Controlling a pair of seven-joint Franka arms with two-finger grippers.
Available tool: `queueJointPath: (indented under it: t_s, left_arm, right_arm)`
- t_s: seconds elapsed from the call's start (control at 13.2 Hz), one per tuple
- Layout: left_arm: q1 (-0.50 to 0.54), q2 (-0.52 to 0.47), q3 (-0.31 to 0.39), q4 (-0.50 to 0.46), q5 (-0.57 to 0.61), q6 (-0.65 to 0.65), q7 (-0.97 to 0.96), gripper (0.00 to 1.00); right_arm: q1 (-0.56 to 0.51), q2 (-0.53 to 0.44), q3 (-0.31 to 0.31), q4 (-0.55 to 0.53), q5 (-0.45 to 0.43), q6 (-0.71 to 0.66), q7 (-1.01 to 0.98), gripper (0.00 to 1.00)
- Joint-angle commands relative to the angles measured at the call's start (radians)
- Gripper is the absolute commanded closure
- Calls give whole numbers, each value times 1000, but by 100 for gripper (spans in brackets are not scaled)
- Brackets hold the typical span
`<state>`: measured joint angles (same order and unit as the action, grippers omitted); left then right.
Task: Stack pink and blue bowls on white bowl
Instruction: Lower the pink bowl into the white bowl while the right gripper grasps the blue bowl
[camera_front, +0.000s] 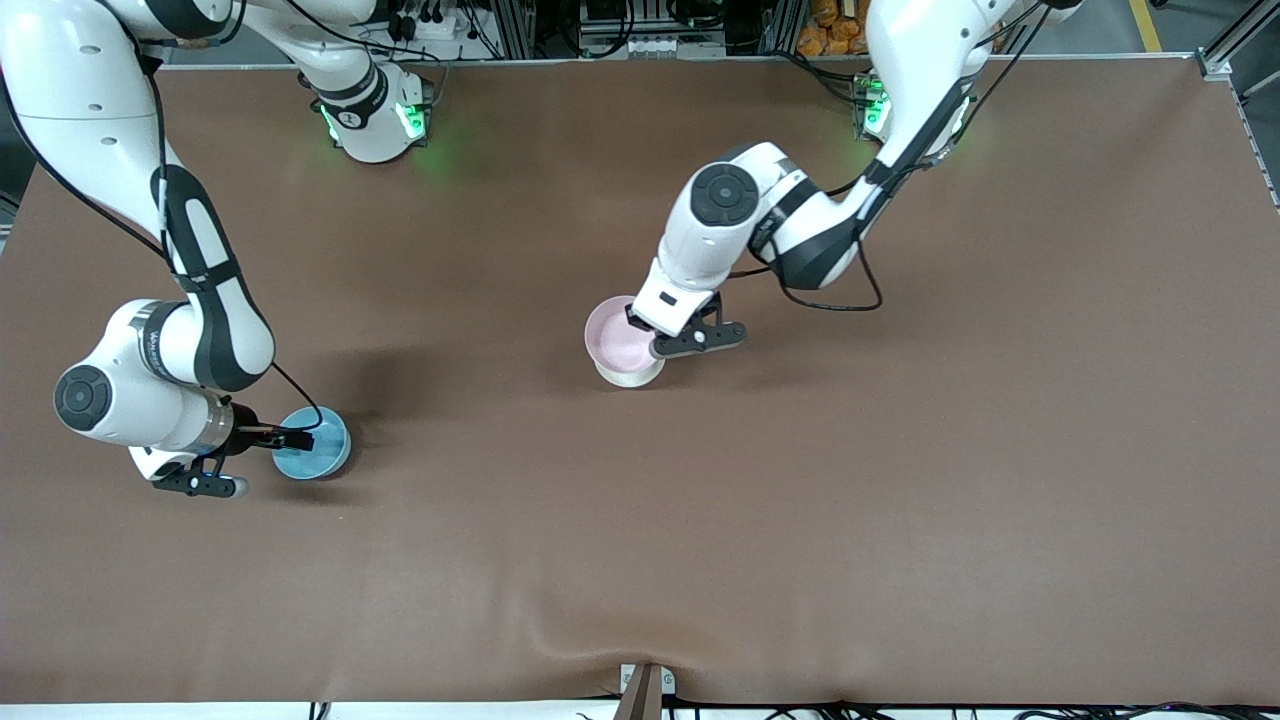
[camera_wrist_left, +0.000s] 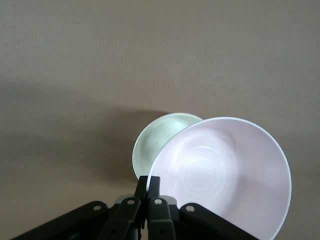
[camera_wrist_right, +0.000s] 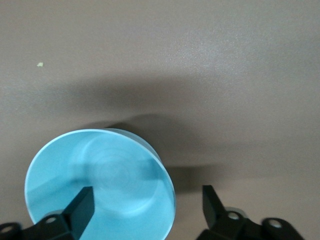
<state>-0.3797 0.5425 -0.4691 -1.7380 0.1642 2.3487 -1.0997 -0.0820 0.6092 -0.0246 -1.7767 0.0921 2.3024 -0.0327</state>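
The left gripper (camera_front: 655, 333), just left of centre in the front view, is pinching the rim of the pink bowl (camera_front: 617, 335), its fingers (camera_wrist_left: 148, 186) clamped tight together on the edge. The pink bowl is held in the air above the white bowl (camera_front: 630, 375), which is mostly covered; only a pale crescent (camera_wrist_left: 155, 142) is showing past the pink rim in the left wrist view, and the pink bowl is not nesting yet.

The right gripper (camera_front: 285, 438), at the lower left of the front view, is spread wide, one finger (camera_wrist_right: 80, 207) reaching inside the blue bowl (camera_front: 312, 445) and the other (camera_wrist_right: 212, 202) outside its wall. The blue bowl (camera_wrist_right: 100, 187) is resting on the brown table (camera_front: 800, 500), well apart from the other two, toward the right arm's end. Its lower edge is cut off in the right wrist view.
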Motion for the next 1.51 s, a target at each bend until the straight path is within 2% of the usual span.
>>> queueJointPath:
  t_s: [0.0, 0.53, 1.28, 1.44]
  left_arm:
    - [-24, 33, 7, 5, 49, 14, -28, 100]
    - [-30, 70, 7, 5, 84, 14, -28, 100]
    - [-44, 116, 9, 15, 119, 18, -31, 100]
    - [-45, 131, 9, 32, 126, 18, -42, 100]
  right_arm:
    - [-19, -2, 12, -10, 3, 17, -3, 100]
    - [-22, -23, 14, -16, 5, -3, -3, 100]
    - [-6, -158, 25, -15, 6, -153, -10, 100]
    - [5, -190, 55, -15, 8, -196, 0, 100]
